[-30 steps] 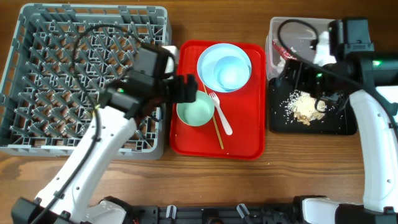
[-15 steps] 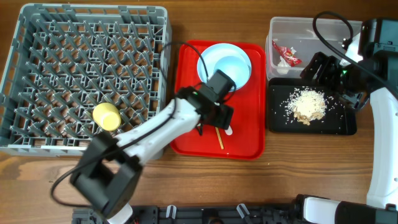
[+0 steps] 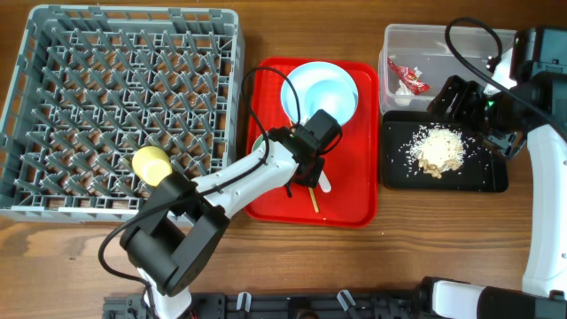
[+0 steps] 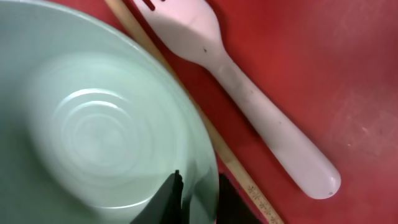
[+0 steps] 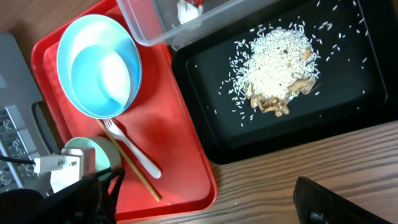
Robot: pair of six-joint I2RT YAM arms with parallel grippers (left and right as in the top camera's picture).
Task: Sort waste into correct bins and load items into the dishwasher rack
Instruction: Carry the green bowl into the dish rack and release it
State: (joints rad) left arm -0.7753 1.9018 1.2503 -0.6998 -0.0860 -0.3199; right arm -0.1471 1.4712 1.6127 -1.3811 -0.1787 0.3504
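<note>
My left gripper [image 4: 198, 186] is shut on the rim of the pale green bowl [image 4: 93, 118], one finger inside and one outside; from overhead the arm hides most of that bowl [image 3: 258, 143]. Beside it on the red tray lie the white fork [image 4: 249, 93] and a wooden chopstick [image 4: 239, 171]. The blue bowl [image 3: 329, 96] sits in the blue plate [image 3: 297, 81]. A yellow cup [image 3: 152, 165] lies in the grey dishwasher rack [image 3: 53, 53]. The wrapper [image 3: 409, 80] is in the clear tub [image 3: 434, 40], the rice crumbs [image 3: 438, 149] on the black tray [image 3: 399, 173]. My right gripper [image 5: 208, 205] hangs open and empty above these bins.
The red serving tray [image 3: 350, 208] lies between the rack and the bins. Bare wooden table [image 5: 323, 162] runs along the front edge. The left arm's cable loops over the tray's left rim.
My left arm swung from the rack's edge onto the red tray and shut on the green bowl's rim. The yellow cup now shows in the rack. The right arm drew back to the right.
</note>
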